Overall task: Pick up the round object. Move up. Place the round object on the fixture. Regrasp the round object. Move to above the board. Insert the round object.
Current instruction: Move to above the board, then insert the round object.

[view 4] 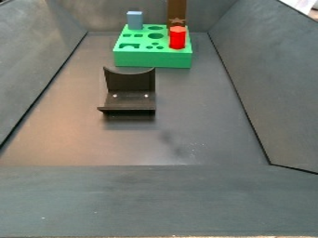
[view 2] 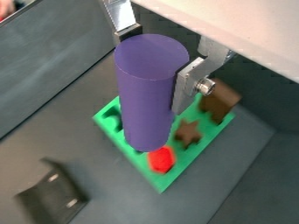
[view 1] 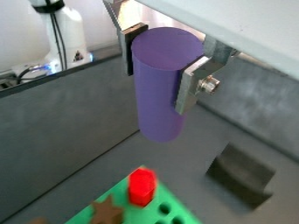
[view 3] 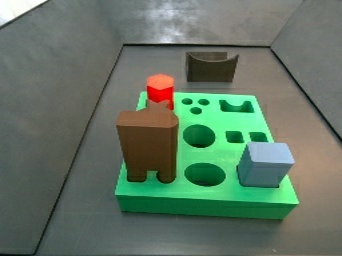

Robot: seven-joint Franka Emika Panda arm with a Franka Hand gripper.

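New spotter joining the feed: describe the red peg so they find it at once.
Start at the green board, the largest thing in view. The red peg stands upright at its edge nearest the fixture, beyond the tall brown block. It alone is red; the gripper holds the purple cylinder.

Two wrist cameras, two fixed side cameras
Both wrist views look down past the gripper [view 1: 163, 63] onto the board [view 2: 170, 171]; both side views share board and fixture [view 4: 128, 90] from opposite ends
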